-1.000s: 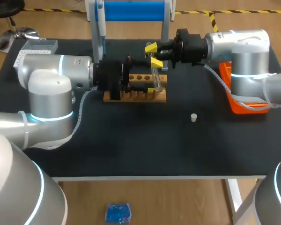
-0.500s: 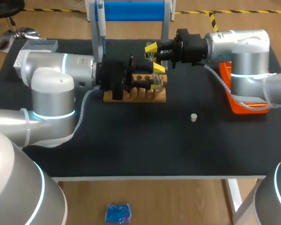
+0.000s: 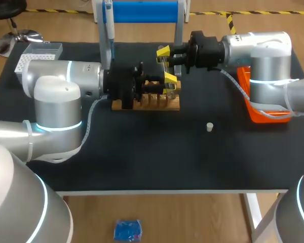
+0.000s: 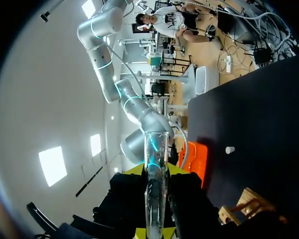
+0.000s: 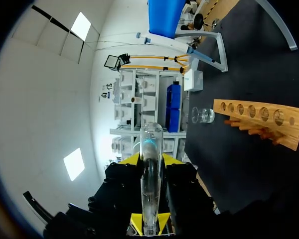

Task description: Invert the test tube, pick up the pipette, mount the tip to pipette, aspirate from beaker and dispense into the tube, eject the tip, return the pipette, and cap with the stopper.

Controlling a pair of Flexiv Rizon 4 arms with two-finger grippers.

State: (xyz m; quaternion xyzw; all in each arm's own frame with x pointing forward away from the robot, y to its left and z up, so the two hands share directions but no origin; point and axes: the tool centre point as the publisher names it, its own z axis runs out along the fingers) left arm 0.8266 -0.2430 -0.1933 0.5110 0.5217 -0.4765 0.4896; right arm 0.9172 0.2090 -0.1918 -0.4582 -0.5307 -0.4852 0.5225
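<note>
Test tube (image 5: pixel 150 174) in right gripper (image 5: pixel 150 220)

1. Robotics lab set up for chemistry bench work, not a home or a shop.
2. Two grey robot arms, left arm (image 3: pixel 55 96) and right arm (image 3: pixel 258 50), come in over one black worktop (image 3: pixel 157 162).
3. Lab glassware: a clear glass tube (image 4: pixel 154 189) and a small glass beaker (image 5: pixel 207 115).
4. Wooden rack (image 3: pixel 147 106) with a row of round holes, the kind that holds tubes.
5. Pipette (image 3: pixel 109 25) hangs on a white stand with a blue panel (image 3: pixel 144 11) at the worktop's far side.
6. Other bench bits: white box (image 3: pixel 43 49), orange tray (image 3: pixel 263 114), small white stopper (image 3: pixel 210 127) lying alone on the worktop.
</note>
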